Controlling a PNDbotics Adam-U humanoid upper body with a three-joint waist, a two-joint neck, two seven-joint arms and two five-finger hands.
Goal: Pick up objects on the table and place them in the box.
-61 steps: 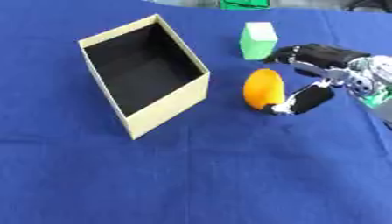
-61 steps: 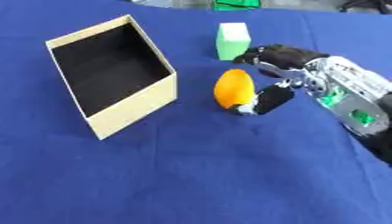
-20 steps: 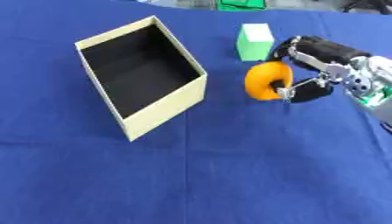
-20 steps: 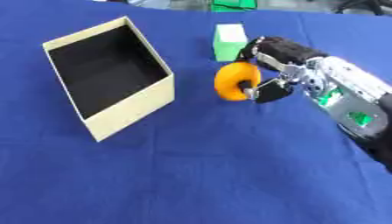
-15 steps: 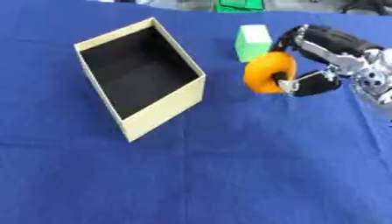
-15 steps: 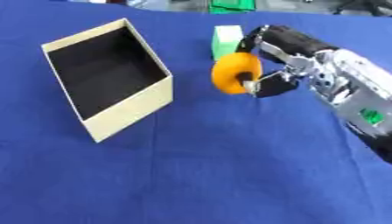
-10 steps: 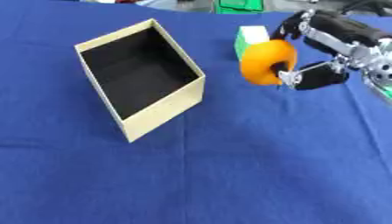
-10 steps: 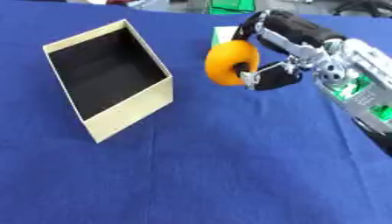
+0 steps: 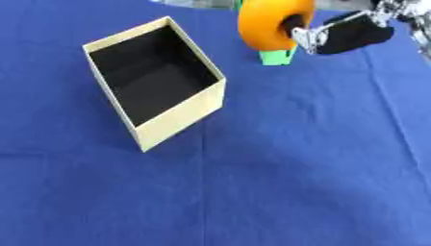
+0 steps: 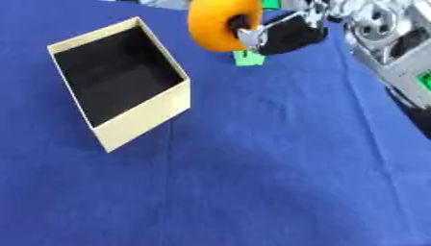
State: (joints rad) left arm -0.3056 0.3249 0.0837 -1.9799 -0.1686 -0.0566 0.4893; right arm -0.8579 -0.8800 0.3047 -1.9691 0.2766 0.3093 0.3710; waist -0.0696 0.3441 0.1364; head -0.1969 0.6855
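Now that our right hand [image 9: 349, 33] has risen off the blue cloth-covered table [image 9: 295, 158], fingers curled around the round orange fruit [image 9: 268, 23], we hold it high, right of the open cream cardboard box [image 9: 156, 81], ready for transfer leftward

A blue cloth [image 9: 278, 182] covers the whole surface (faint creases run across it and down it). Beyond the cloth's far edge, at the top of the view, lies a thin strip of grey, blurred background [image 9: 195, 3].
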